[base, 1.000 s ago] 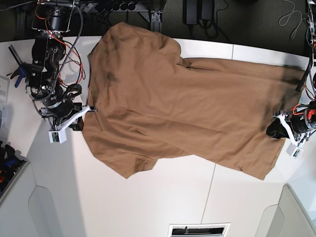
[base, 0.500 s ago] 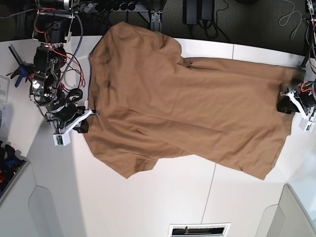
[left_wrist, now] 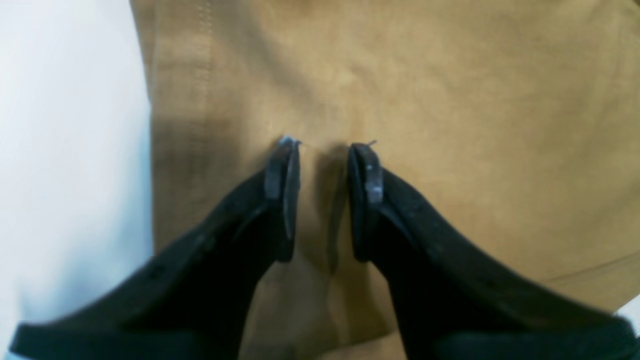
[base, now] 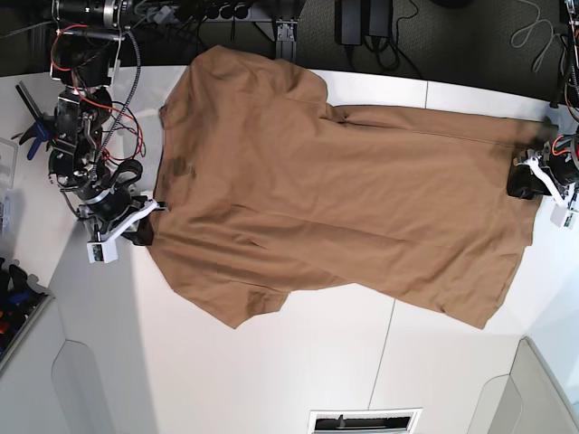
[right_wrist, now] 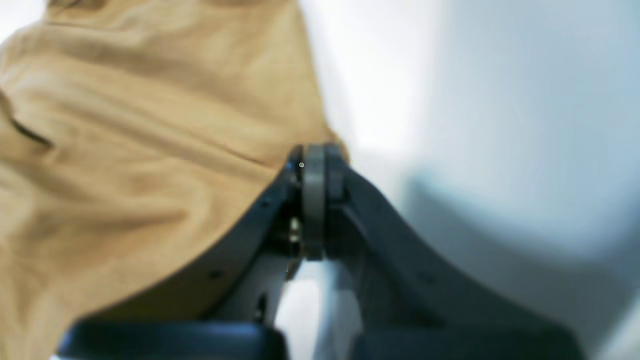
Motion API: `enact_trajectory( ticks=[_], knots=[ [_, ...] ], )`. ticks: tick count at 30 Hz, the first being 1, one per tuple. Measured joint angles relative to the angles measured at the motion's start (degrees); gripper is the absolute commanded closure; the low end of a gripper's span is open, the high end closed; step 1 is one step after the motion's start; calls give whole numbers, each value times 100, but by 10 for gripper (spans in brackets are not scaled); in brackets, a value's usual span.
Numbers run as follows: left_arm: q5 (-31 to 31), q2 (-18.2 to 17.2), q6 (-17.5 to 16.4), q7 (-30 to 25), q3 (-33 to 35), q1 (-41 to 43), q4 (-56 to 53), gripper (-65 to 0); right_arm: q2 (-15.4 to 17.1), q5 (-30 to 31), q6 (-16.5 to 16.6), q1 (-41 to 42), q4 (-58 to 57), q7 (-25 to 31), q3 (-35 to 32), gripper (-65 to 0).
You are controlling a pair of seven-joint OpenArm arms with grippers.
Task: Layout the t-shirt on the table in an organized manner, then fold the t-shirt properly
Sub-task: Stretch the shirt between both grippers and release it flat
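The tan-brown t-shirt [base: 344,199] lies spread on the white table [base: 298,362], its upper part on the left and its hem on the right. One sleeve hangs past the far edge. My right gripper [base: 156,210] is at the shirt's left edge. In the right wrist view it [right_wrist: 315,150] is shut, with the shirt's edge [right_wrist: 125,125] at its tips. My left gripper [base: 523,178] is at the hem. In the left wrist view it [left_wrist: 325,145] stands over the fabric [left_wrist: 450,100] with its jaws slightly apart.
A thin dark seam [base: 384,348] crosses the table. A blue clamp [base: 32,131] and a bin of tools [base: 14,298] sit at the left. A vent slot [base: 362,420] is at the near edge. Dark floor with cables [base: 534,32] lies beyond the far edge.
My left gripper has moved toward the far edge, but the hem has stayed about where it was. My right gripper has shifted slightly left with the shirt's edge.
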Motion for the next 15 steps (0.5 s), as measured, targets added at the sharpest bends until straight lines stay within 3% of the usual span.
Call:
enact_trajectory(
  ticks=[10,13,15],
  knots=[
    [184,688,2,94,2,-579,-7,-176,450,-52,-205,131,-28,-221,2,0],
    [-122,671,0,809,20,-785,-11,-176,474,273,-249,201,164,-820,173,0],
    [-811,518,-4,1285,28,-824,11,-176,466,614,-127,2,616,-855,365,0]
  ],
)
